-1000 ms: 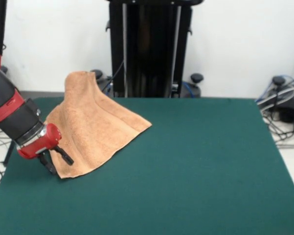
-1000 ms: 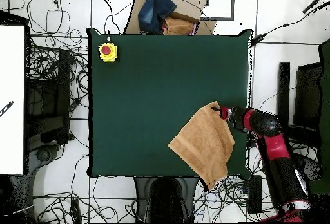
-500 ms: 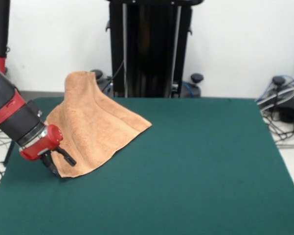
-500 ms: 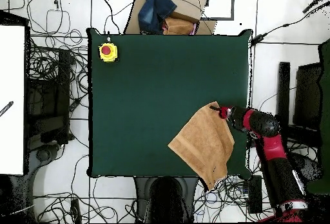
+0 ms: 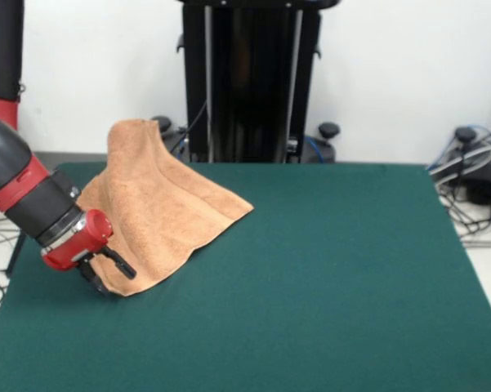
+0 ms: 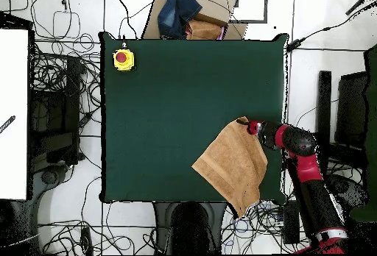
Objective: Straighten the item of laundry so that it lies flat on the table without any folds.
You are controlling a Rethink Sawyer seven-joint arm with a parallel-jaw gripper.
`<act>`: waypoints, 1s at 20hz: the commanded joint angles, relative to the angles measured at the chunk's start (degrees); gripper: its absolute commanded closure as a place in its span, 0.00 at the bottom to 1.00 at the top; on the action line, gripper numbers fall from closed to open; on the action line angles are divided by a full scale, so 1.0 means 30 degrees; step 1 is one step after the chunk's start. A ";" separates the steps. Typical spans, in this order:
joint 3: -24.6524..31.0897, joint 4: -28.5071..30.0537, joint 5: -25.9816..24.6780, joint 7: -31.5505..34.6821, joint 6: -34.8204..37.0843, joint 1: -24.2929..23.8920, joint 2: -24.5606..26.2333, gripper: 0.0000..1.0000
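The orange-tan towel (image 5: pixel 155 208) lies on the left part of the green table (image 5: pixel 327 269), with ridged folds, and rises past the table's far edge. In the overhead view the towel (image 6: pixel 234 161) sits at the table's (image 6: pixel 177 91) lower right and overhangs the bottom edge. My gripper (image 5: pixel 106 273) is at the towel's near corner, low on the table, with one finger above the cloth and one under it, wide open at that corner. It also shows in the overhead view (image 6: pixel 248 125). No band or label shows.
A yellow box with a red button (image 6: pixel 123 59) stands at the table's far left corner in the overhead view. A cardboard box with blue cloth (image 6: pixel 193 14) lies beyond the table. The black pedestal (image 5: pixel 249 82) stands behind it. Cables lie on the floor around.
My gripper has moved a little toward the table's middle.
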 commanded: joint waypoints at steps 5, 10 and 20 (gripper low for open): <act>-0.0647 0.2254 -0.1636 -0.1121 -0.1535 0.1335 0.2740 0.00; -0.0959 0.1910 -0.3262 -0.1649 -0.4001 0.1339 0.2244 0.00; -0.1356 0.1404 -0.4624 -0.3283 -0.2357 0.1703 0.1275 0.00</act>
